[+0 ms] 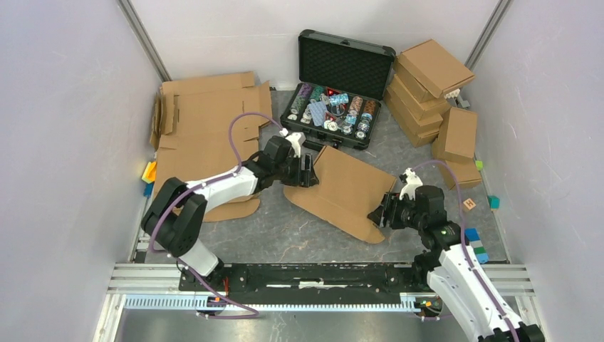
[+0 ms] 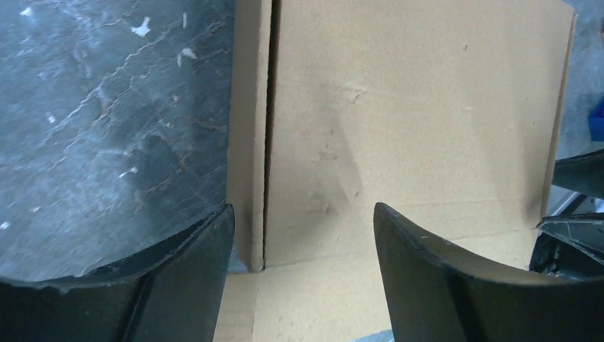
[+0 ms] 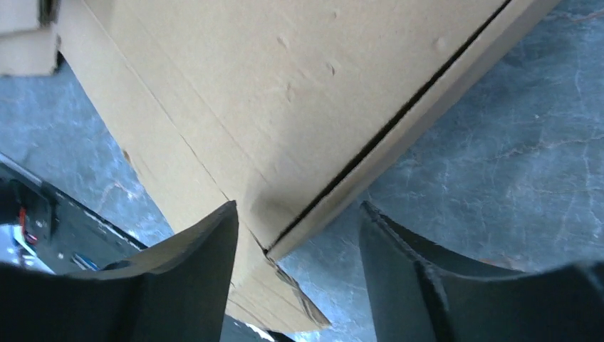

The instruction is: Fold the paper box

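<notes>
While both arms reach over the grey worktop (image 1: 299,231), the paper box (image 1: 349,189), plain brown cardboard, lies just in front of the open black case (image 1: 347,64), its far corner close to the case's front edge. The left gripper (image 1: 311,171) sits in front of the case's left corner, at the box's left edge. In its wrist view the fingers (image 2: 192,271) stand apart, clamped on nothing, with a narrow side strip and a dark seam between them. The right gripper (image 1: 377,212) is farther in front of the case, below its right corner, at the box's near right corner. Its fingers (image 3: 206,256) are also spread, and the cardboard corner pokes into the gap without being pinched. Inside the case, rows of colourful chips (image 1: 331,110) fill the foam tray, with markings too small to read. Right of the case stands a stack of folded boxes (image 1: 427,78), and left of it lie flat cardboard sheets (image 1: 206,121). A small wooden cube (image 1: 469,204), in front and to the right of the case, bears a red mark that cannot be made out.
</notes>
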You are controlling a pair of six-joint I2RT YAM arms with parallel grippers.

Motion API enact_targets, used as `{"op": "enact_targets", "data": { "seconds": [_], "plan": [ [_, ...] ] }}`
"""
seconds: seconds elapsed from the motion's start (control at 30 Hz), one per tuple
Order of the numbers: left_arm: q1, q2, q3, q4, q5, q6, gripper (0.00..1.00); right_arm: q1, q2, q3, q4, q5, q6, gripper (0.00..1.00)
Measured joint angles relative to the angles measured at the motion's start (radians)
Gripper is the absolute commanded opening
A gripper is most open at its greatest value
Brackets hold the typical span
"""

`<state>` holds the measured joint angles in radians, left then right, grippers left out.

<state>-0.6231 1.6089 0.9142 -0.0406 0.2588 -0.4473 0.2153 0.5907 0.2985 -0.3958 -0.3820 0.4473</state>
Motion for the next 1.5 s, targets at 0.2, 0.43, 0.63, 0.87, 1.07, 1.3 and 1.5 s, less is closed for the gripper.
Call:
{"op": "enact_targets", "data": {
  "seconds": [0.2,0.43,0.63,0.87,1.07,1.3,1.5],
  "plan": [
    [-0.007,-0.164,-0.043,-0.066,-0.135,-0.005,1.00,0.007,0.026,0.119,-0.165,0.143,-0.091,0.96],
    [-0.007,-0.558,-0.275,-0.093,-0.203,-0.077,0.35,0.007,0.074,0.294,-0.132,0.260,-0.199,0.94],
    [-0.066,-0.651,-0.435,-0.117,-0.146,-0.182,0.02,0.007,0.262,0.303,0.003,0.229,-0.219,0.92],
    [-0.192,-0.651,-0.562,-0.066,-0.124,-0.283,0.02,-0.011,0.469,0.304,0.206,0.204,-0.225,0.93],
    [-0.214,-0.623,-0.631,0.058,-0.115,-0.355,0.02,-0.103,0.679,0.306,0.412,0.088,-0.221,0.88],
    [-0.215,-0.529,-0.683,0.227,-0.091,-0.409,0.02,-0.114,0.839,0.313,0.534,-0.066,-0.213,0.75],
    [-0.215,-0.447,-0.737,0.382,-0.091,-0.459,0.02,-0.119,0.838,0.278,0.600,-0.135,-0.172,0.70]
  ]
}}
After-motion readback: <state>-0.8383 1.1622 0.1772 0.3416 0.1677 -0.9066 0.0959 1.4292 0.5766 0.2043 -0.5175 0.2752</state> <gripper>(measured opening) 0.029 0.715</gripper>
